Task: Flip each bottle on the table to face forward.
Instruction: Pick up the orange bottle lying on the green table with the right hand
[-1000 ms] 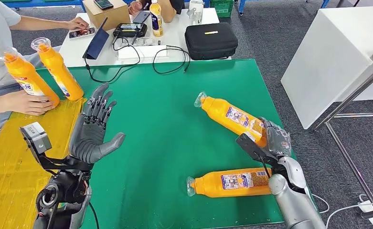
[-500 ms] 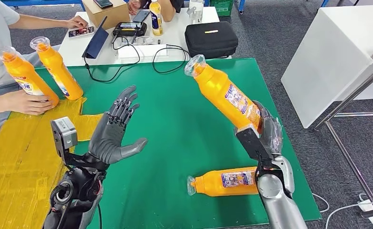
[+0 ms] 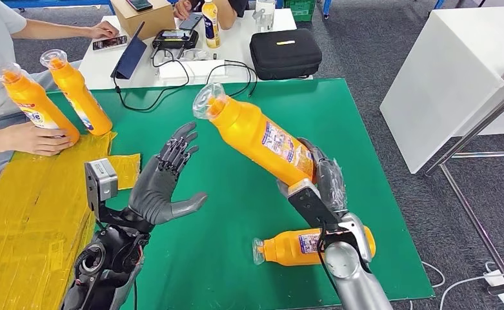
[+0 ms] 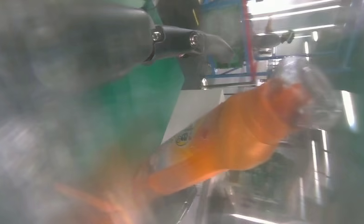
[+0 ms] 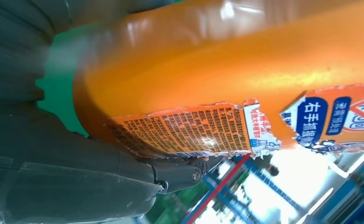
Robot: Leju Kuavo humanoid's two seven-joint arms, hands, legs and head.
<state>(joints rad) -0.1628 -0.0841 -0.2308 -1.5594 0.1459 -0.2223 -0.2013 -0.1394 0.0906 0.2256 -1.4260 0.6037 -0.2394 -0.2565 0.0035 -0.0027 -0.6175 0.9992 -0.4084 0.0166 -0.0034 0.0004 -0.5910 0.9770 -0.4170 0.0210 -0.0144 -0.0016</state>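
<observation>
Four orange bottles show in the head view. One, the raised bottle (image 3: 257, 139), is clasped at its base by the right hand (image 3: 320, 181) and held in the air over the middle of the green table (image 3: 236, 213), tilted so its clear-wrapped cap points up and toward the far left corner. Its white and blue label faces upward; in the right wrist view the label (image 5: 198, 130) is torn at the edges, carries dense small print too fine to read, and beside it a blue patch with white Chinese characters. The left hand (image 3: 162, 184) hovers above the table's left part, fingers spread and palm turned toward the raised bottle, grasping nothing and not touching it. The left wrist view is blurred, showing that bottle as an orange shape.

A lying bottle (image 3: 294, 247) rests on its side near the table's near right edge, cap pointing left, label facing up, partly hidden by the right forearm.

Two standing bottles (image 3: 75, 90) lean at the far left corner, where a person's hand (image 3: 36, 139) steadies one of them on the yellow mat (image 3: 23, 213).

Beyond the far edge, a white desk (image 3: 236, 39) holds a black case (image 3: 284, 55), cables and a phone (image 3: 110, 43).
</observation>
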